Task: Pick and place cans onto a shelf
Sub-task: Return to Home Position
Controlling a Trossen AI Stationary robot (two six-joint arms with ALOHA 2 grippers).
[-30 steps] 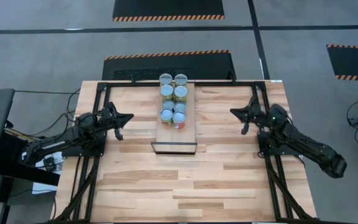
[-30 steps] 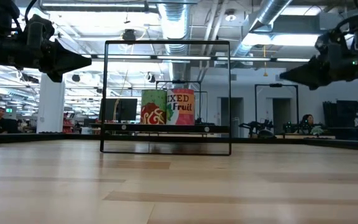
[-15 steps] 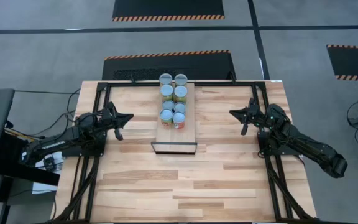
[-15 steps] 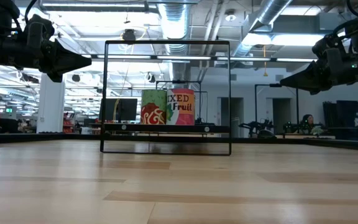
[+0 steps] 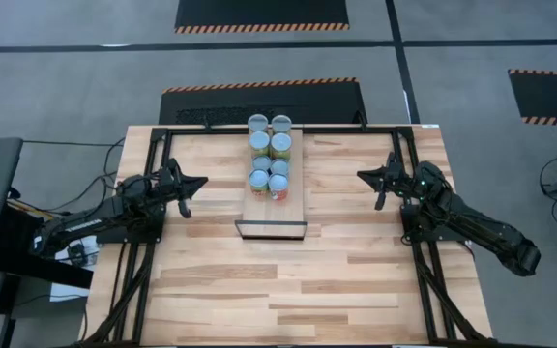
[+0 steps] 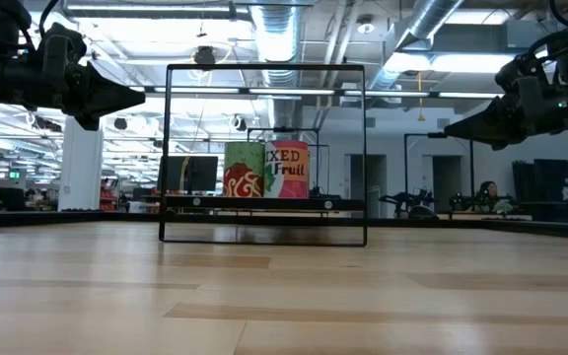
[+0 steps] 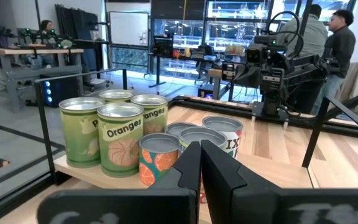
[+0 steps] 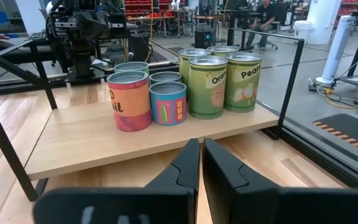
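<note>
Between the claws, cans (image 5: 280, 145) sit unmoved on shelf (image 5: 274, 212); left claw (image 5: 203, 181) remains closed, right claw (image 5: 361, 175) slightly open, both empty, position unchanged.

Open counter (image 5: 222, 211) separates each pincer from the shelf (image 5: 288, 208). Directly ahead of the left pincer (image 5: 201, 182) and the right pincer (image 5: 361, 175), the cans (image 5: 270, 155) block the shelf; bare board lies ahead-right of the left, ahead-left of the right. Black frame posts (image 6: 365, 153) border it.

The cans (image 5: 270, 157) stand in two rows on the shelf (image 5: 277, 208), which sits between the left gripper (image 5: 201, 182) and right gripper (image 5: 363, 175), ahead of each and well apart.
</note>
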